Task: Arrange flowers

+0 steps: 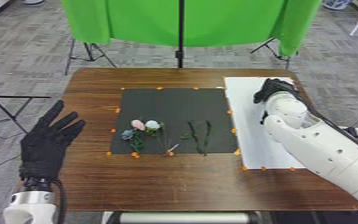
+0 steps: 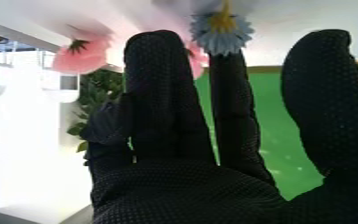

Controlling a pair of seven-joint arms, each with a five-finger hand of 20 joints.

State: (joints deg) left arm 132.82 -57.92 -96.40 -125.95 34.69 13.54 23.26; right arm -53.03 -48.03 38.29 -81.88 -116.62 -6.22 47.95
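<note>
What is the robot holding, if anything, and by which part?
Nothing is held: the left hand and the right hand are both open.

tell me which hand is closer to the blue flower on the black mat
Left. The left hand is to the left of the black mat, nearest the blue flower's side; the right hand is beyond the mat's right edge, over the white sheet.

1. Way thru: tbl (image 1: 91, 100) strip betw. L hand (image 1: 44, 150) & blk mat (image 1: 162, 102).
2. Blooms (image 1: 152, 125) + stems (image 1: 207, 132) obstruct near mat; room beyond.
3. R hand (image 1: 275, 89) + arm (image 1: 313, 145) block rt. side, wht sheet (image 1: 246, 100).
</note>
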